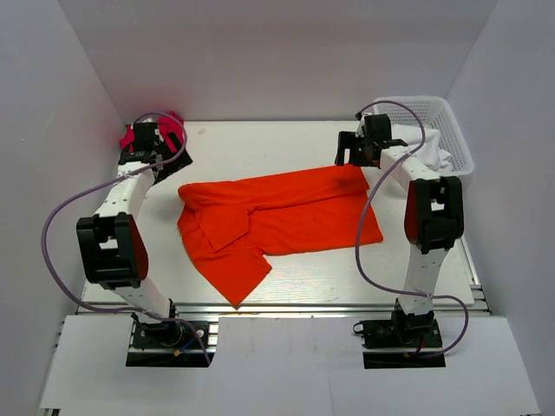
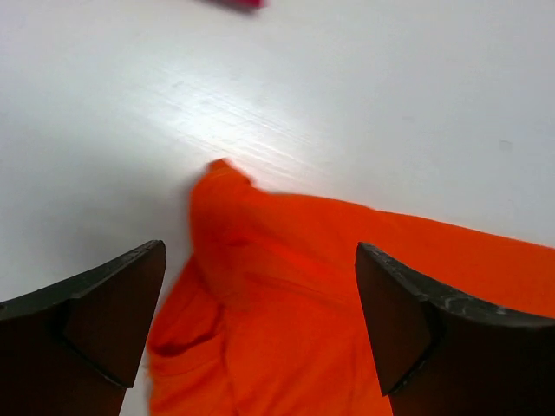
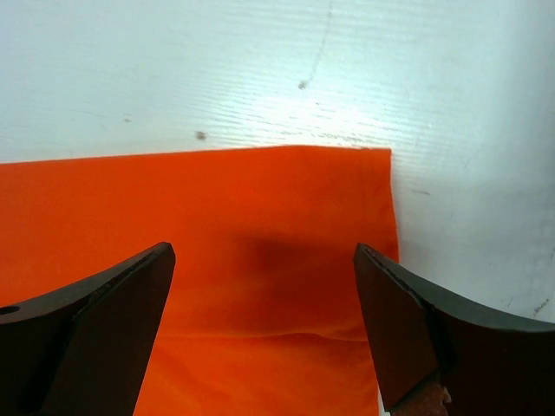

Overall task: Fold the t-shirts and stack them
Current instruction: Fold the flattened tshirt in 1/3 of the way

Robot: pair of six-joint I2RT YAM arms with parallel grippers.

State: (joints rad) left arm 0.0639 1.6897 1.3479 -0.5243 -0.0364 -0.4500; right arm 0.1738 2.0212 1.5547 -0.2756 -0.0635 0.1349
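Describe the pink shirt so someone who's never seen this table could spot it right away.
On the white table, look to the far left corner, by the left gripper. The crimson-pink t-shirt is folded there into a small packet, unlike the orange t-shirt spread wide across the middle.

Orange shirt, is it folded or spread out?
Partly folded. The orange shirt lies flat across the table, with flaps doubled over at one end; not a neat small bundle.
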